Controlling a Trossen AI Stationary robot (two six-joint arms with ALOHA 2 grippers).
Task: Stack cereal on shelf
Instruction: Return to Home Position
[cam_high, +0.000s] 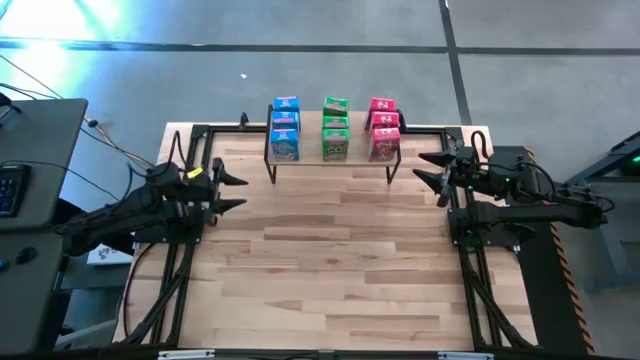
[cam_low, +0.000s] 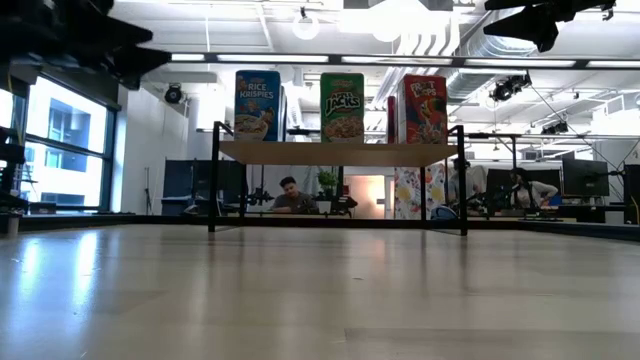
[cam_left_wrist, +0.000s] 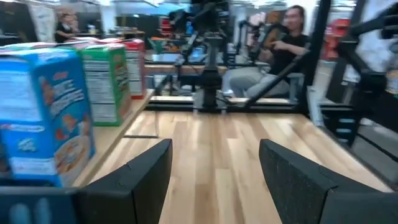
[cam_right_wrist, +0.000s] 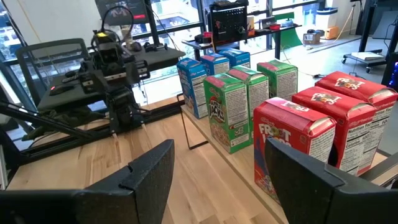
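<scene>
Nine cereal boxes stand upright on their bases on the shelf (cam_high: 330, 150) near the table's far edge, in three rows running front to back: blue boxes (cam_high: 285, 128) on the left, green boxes (cam_high: 335, 128) in the middle, pink-red boxes (cam_high: 383, 128) on the right. The shelf stands on thin black legs (cam_low: 213, 180). The low view shows the near blue (cam_low: 257, 105), green (cam_low: 342, 107) and red (cam_low: 424, 109) boxes. My left gripper (cam_high: 236, 191) hovers open at the table's left, left of the shelf. My right gripper (cam_high: 428, 168) hovers open at the table's right, beside the shelf.
Bare wooden tabletop (cam_high: 330, 270) spreads in front of the shelf between the arms. Black frame rails (cam_high: 170, 290) run along both sides of the table. People sit at desks in the room beyond (cam_low: 292, 196). A keyboard desk (cam_high: 20, 180) stands to the left.
</scene>
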